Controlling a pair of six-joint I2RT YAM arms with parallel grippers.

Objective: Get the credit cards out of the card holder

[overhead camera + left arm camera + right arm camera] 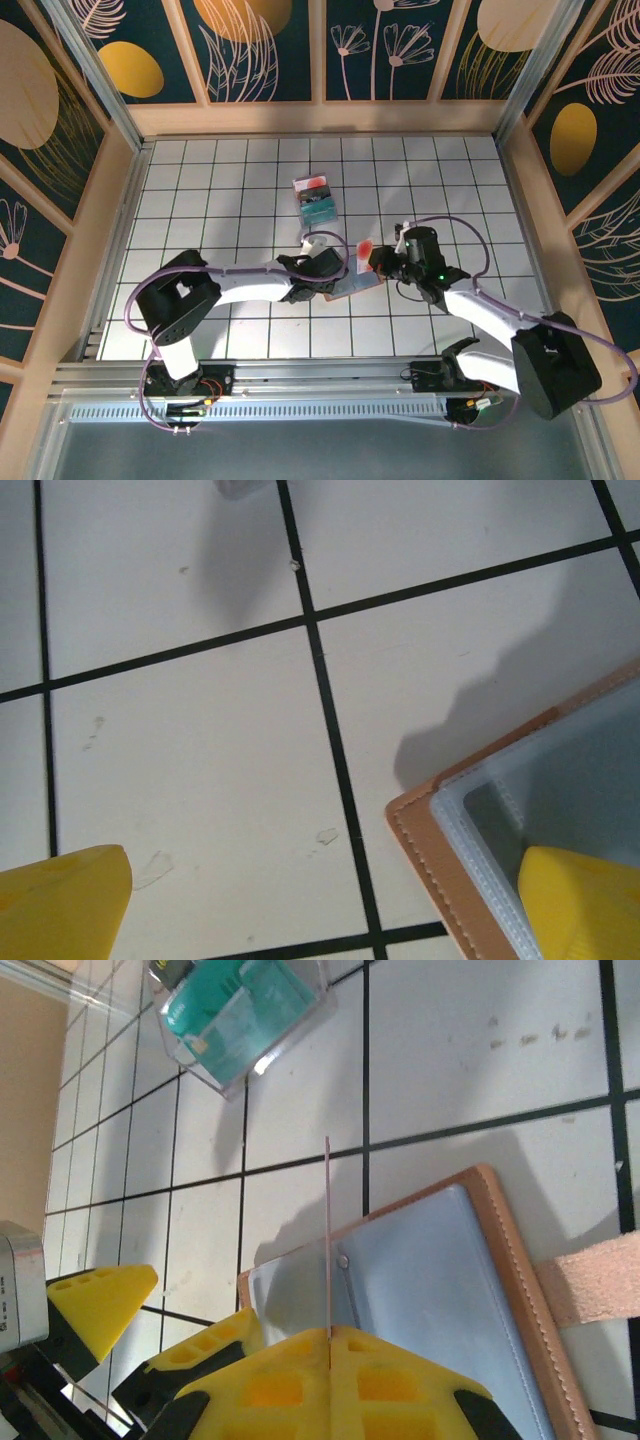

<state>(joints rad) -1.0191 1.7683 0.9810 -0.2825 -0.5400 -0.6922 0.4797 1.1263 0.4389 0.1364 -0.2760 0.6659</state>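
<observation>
Robot lab cell — gridded table (200, 190), patterned walls (265, 50)

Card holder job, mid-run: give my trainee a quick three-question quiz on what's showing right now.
1. True or false: the right gripper is shut on a thin card.
2. The card holder is: A) folded shut, B) open, inner faces up, C) standing on edge.
3. Fill in: the left gripper is ____.
Key: 1 true; 2 B; 3 open.
</observation>
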